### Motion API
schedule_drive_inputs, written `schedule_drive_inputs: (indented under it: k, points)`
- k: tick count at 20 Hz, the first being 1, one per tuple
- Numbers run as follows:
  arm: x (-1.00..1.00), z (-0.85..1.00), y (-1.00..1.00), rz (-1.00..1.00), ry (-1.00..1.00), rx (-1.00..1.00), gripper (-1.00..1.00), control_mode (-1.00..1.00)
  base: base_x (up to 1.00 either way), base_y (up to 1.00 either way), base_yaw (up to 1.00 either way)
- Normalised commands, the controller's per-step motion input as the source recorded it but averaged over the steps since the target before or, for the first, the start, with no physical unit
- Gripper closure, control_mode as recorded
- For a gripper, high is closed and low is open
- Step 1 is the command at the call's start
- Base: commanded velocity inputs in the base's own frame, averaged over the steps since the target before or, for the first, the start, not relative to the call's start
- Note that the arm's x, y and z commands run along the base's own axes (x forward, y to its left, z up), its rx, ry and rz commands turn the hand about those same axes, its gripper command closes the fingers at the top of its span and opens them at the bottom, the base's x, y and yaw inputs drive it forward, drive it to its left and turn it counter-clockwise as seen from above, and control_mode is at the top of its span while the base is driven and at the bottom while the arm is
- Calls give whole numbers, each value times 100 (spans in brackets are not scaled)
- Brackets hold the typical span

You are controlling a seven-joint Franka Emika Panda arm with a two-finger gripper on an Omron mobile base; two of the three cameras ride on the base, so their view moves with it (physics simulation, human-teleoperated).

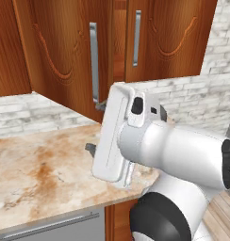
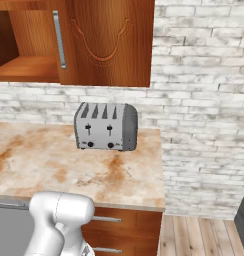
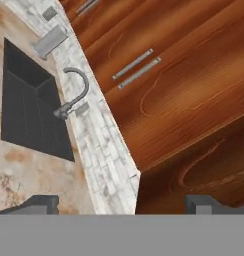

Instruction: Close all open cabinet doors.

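open door: a reddish-brown cabinet door (image 1: 65, 56) is hanging swung out over the back of the marbled counter (image 1: 36, 174), its silver bar handle (image 1: 94, 61) facing the arm; it is not yet closed.
neighbouring door: the door to its right (image 1: 168, 37) is sitting closer to flush, though whether it is fully shut cannot be told from here.
right base view: another door (image 2: 106, 42) is standing shut beside an exposed wooden shelf (image 2: 26, 67), above the toaster (image 2: 106, 126) at the counter's back edge.
claw: the gripper (image 3: 125, 204) is hovering with its jaws spread wide, pinching nothing, just below the door's lower edge.
hand view: the sink basin (image 3: 31, 107) and faucet (image 3: 74, 92) are lying along the tiled wall.
progress: judging by this, the closing is only beginning; at least one door is waiting for a push.
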Motion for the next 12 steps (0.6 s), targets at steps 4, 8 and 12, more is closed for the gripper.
schedule_drive_inputs:
  k: [4, 8, 12]
  points:
    - [62, -2, 60, -9, -18, -15, -100, -100, 0, 0, 0]
    - [51, -1, 47, -22, -9, -13, -100, -100, 0, 0, 0]
    - [45, 0, 42, -32, -5, -10, -100, -100, 0, 0, 0]
